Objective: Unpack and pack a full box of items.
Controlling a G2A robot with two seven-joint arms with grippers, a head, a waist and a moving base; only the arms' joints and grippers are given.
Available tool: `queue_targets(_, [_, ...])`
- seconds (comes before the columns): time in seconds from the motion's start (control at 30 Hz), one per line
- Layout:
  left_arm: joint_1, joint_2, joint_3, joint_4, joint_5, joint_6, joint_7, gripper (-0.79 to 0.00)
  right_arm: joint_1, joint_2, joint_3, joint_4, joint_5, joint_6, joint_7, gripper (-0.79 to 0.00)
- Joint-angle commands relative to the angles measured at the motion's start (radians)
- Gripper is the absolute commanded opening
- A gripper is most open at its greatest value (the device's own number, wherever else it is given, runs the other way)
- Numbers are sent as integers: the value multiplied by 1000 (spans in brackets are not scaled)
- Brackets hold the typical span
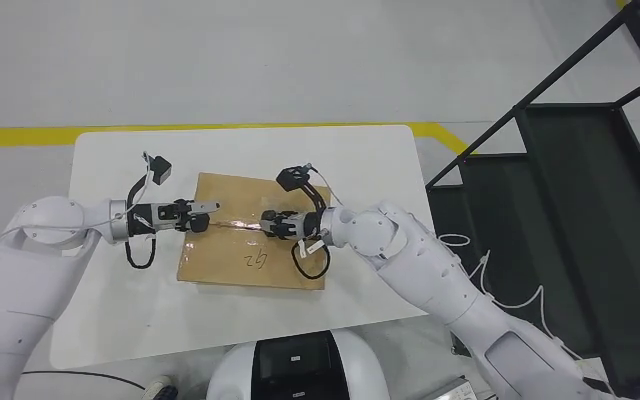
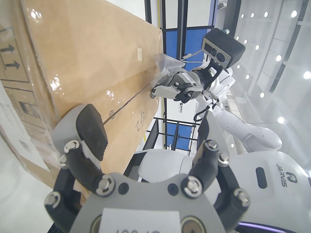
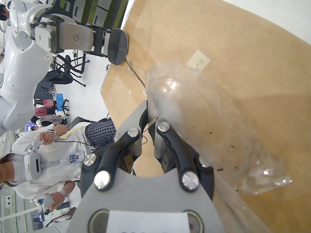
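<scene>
A flat, rectangular cardboard box (image 1: pixel 230 255) lies in the middle of the top view on a smooth white worktop (image 1: pixel 120 310). Its flaps are shut, and its matte brown lid is split by a centre seam (image 1: pixel 235 222) that runs left to right across the frame. Shiny patches along the seam catch the light. A handwritten mark (image 1: pixel 257 262) sits on the lower half of the lid, and a small pale square label (image 3: pixel 198 60) is stuck on the other half. Black handling arrows (image 2: pixel 12 56) are printed on the box's side wall.

The left arm enters from the left of the top view. It is stretched low and nearly level toward the right. The left pincer (image 1: pixel 208 217) is at the lid's left edge, and its fingers are spread wide with nothing between them. One dark, rubbery oval pad (image 2: pixel 91 129) sits at the cardboard edge where the seam ends.

The right arm comes up from the lower right with its elbow bent, and its forearm points left over the lid. The right pincer (image 1: pixel 268 222) is above the seam near the middle of the box. Its fingers are pressed together on a wad of clear film (image 3: pixel 194 112). The film is crumpled, glossy and flecked with dark specks, and it is bunched on the lid just beside the fingertips.
</scene>
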Motion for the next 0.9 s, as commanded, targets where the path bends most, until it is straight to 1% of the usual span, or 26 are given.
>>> queue_targets(0.0, [1, -1, -2, 0, 1, 0, -1, 0, 4, -3, -4, 6, 0, 4, 1, -785])
queue_targets(0.43, [9, -6, -19, 10, -2, -5, -3, 0, 38, -23, -38, 53, 0, 31, 25, -785])
queue_targets(0.47, [10, -6, -21, 10, -4, -8, -3, 0, 41, -25, -40, 55, -1, 33, 25, -656])
queue_targets(0.5, [12, -6, -24, 10, -6, -12, -3, 0, 43, -26, -42, 57, -2, 37, 27, -419])
queue_targets(0.53, [13, -6, -28, 10, -10, -19, -2, 0, 45, -27, -43, 58, -2, 40, 29, -52])
queue_targets(0.57, [16, -6, -35, 11, -16, -30, -2, 0, 47, -29, -45, 60, 0, 43, 33, 0])
queue_targets(0.73, [49, 4, -96, 22, -78, -95, -16, 0, 53, -34, -50, 56, 0, 43, 38, 0])
queue_targets(0.87, [97, 16, -163, 27, -129, -141, -11, 0, 55, -37, -51, 47, -4, 38, 38, 0])
